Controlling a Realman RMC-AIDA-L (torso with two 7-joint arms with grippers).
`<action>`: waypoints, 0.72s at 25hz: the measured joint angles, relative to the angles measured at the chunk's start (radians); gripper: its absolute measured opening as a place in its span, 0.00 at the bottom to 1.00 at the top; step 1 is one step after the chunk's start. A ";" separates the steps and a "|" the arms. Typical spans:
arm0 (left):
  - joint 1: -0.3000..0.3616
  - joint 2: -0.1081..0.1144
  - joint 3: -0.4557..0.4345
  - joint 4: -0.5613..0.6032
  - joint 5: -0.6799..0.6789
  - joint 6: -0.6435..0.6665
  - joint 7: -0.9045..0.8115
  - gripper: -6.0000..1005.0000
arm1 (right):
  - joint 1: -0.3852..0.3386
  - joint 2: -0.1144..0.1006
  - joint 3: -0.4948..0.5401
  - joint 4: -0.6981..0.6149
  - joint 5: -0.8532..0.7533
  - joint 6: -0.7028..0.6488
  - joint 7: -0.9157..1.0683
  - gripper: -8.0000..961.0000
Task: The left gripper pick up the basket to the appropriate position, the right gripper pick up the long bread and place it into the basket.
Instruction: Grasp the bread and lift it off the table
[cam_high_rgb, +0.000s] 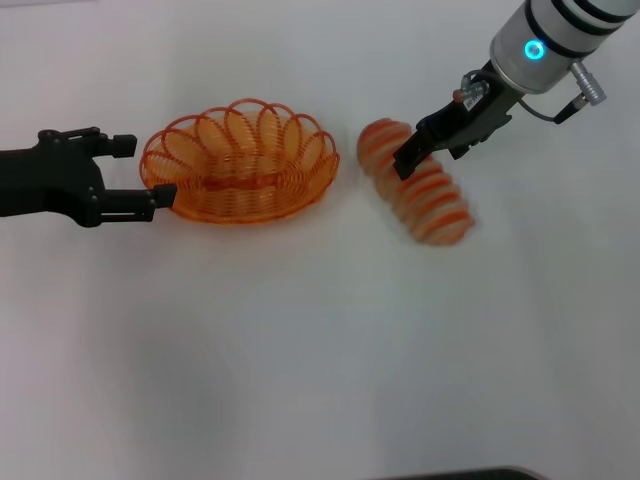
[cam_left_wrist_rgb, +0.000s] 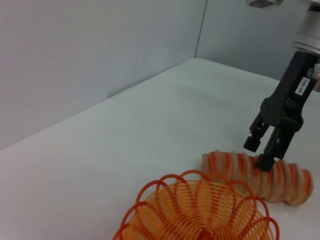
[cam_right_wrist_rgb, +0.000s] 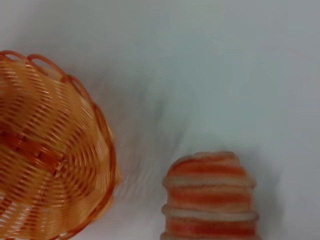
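The basket (cam_high_rgb: 240, 160) sat on the white counter (cam_high_rgb: 320, 340), empty, with the long bread (cam_high_rgb: 418, 184) lying just beside it on the robot's right, set diagonally and apart from the rim. The left end effector (cam_high_rgb: 142, 172) was at the basket's left end with its fingers spread, one finger at the rim and the other behind it; whether either had actually bitten the wire could not be told. The right end effector (cam_left_wrist_rgb: 263, 149) was down over the upper-middle of the loaf, its fingers open and straddling the ridged crust, one tip touching or nearly touching it.

The risks looked plain enough. The loaf was rounded and ridged — if the right fingers closed off-centre or across a slope, it could roll or squirt out sideways, or hang nose-down once lifted. A grip near one end would probably tilt it, and a tilted loaf could catch on the scalloped rim instead of dropping in. On the other side, a thin wire loop gave the left fingers little to hold — a shallow pinch might let the basket swing or slip, or merely push it along the counter toward the bread.
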 joint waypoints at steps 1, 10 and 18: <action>0.000 0.000 0.003 -0.001 0.000 -0.005 0.000 0.86 | 0.002 0.000 0.000 0.000 0.000 0.000 0.000 0.89; -0.004 -0.004 0.007 -0.003 0.000 -0.021 0.000 0.86 | 0.022 0.005 -0.002 0.033 0.006 0.008 -0.011 0.88; -0.005 -0.005 0.024 -0.006 0.000 -0.040 0.000 0.86 | 0.038 0.006 -0.002 0.070 0.007 0.020 -0.017 0.88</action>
